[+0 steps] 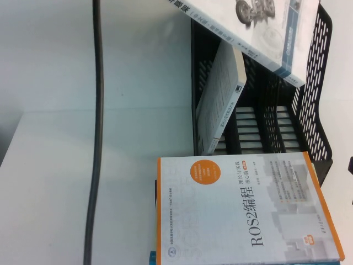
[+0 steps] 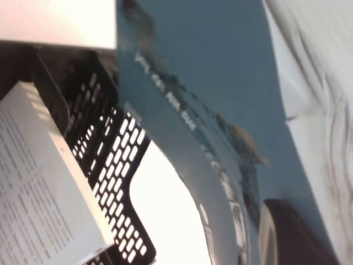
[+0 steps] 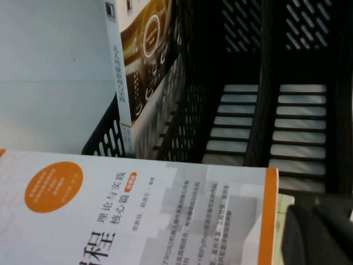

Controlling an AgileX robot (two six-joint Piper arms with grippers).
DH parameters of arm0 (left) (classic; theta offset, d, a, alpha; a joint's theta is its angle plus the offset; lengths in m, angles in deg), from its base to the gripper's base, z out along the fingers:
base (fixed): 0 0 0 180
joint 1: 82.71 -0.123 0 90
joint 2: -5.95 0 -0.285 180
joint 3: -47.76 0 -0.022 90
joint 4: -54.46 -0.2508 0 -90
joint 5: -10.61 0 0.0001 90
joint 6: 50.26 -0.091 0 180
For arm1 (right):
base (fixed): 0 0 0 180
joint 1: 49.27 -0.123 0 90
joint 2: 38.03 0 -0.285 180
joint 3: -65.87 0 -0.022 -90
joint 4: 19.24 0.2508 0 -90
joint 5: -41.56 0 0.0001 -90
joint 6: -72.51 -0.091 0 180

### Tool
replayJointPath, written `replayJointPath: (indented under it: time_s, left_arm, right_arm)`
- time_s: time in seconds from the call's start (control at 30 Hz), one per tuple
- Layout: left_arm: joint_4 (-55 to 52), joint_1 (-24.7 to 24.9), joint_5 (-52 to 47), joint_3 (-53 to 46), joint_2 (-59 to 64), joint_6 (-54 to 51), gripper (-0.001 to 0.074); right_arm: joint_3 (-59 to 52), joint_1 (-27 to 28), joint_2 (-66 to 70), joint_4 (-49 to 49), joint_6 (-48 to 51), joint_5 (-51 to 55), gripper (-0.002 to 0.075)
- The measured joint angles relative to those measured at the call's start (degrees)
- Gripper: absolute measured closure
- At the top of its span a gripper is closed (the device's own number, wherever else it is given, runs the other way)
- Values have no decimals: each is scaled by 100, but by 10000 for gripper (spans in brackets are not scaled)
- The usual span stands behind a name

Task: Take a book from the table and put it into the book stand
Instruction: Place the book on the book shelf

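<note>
The book (image 1: 265, 27), white-grey with a car-parts drawing, hangs tilted above the black book stand (image 1: 320, 110), its lower corner over the middle and right slots. The left wrist view shows its dark teal back cover (image 2: 220, 72) close up, with the stand's perforated wall (image 2: 110, 149) below. My left gripper (image 2: 267, 234) is shut on the book; one dark finger (image 2: 292, 240) presses on the teal cover. My right gripper (image 3: 317, 237) shows only as a dark shape beside the ROS2 book's orange edge, in front of the stand (image 3: 248, 110). Neither gripper shows in the high view.
A pale grey-white book (image 1: 220, 99) leans in the stand's left slot, also in both wrist views (image 2: 38, 187) (image 3: 118, 72). The orange-edged ROS2 book (image 1: 242, 215) lies on other books in front of the stand. A black cable (image 1: 95, 138) hangs at left.
</note>
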Motion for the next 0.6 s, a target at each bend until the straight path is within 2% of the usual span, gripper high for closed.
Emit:
replayJointPath:
  time_s: [0.17,0.3,0.43,0.6]
  left_arm:
    - [103,109,322,9,133,-22,622]
    - [-33,447,579,9,381,-64,622]
    - [-861,771,517,9,615,212,622]
    - [-1597,813,279,9,702,586,622]
  right_arm:
    - [0,0,47,0,0,-338,717]
    - [28,0,47,0,0,-1367,717]
    - [164,0,-31,33,0,-2441,717]
    - [322,0,-257,101,0,-2711,717]
